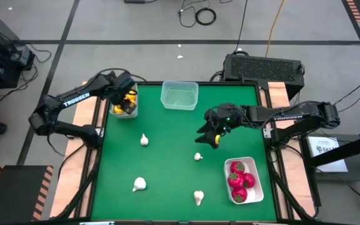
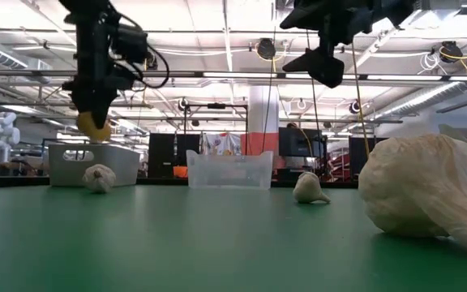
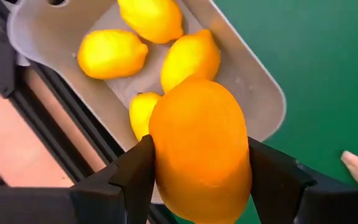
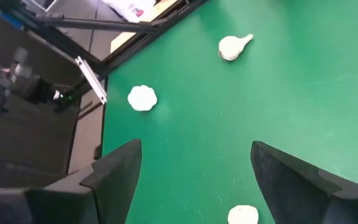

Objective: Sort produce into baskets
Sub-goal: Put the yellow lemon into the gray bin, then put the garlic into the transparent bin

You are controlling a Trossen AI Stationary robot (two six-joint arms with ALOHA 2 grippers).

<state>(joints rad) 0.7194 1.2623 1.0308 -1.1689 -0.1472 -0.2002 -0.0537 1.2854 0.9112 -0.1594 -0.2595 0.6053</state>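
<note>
My left gripper [image 1: 125,104] hangs over the narrow grey bin [image 1: 132,112] at the table's far left, shut on a yellow-orange lemon [image 3: 197,124]. Several lemons [image 3: 112,53] lie in the bin [image 3: 253,81] below it. My right gripper [image 1: 212,134] hovers open and empty over the table's middle right. A white tray [image 1: 257,181] at the near right holds red fruits [image 1: 237,167]. The clear tub [image 1: 180,95] stands at the far middle. White garlic bulbs [image 1: 144,139] [image 1: 198,156] [image 1: 139,184] lie loose on the green table. My left gripper pinches the lemon by its two opposite sides [image 3: 161,158] between its two fingers [image 3: 132,171]. The fingers point steeply down from above. The lemon [image 2: 94,126] hangs lifted clear above the bin.
Another garlic bulb [image 1: 198,197] lies by the near edge and looms large in the low view [image 2: 428,195]. Wooden side rails [image 1: 83,125] run along the green mat. Open green surface lies between the bulbs at the middle.
</note>
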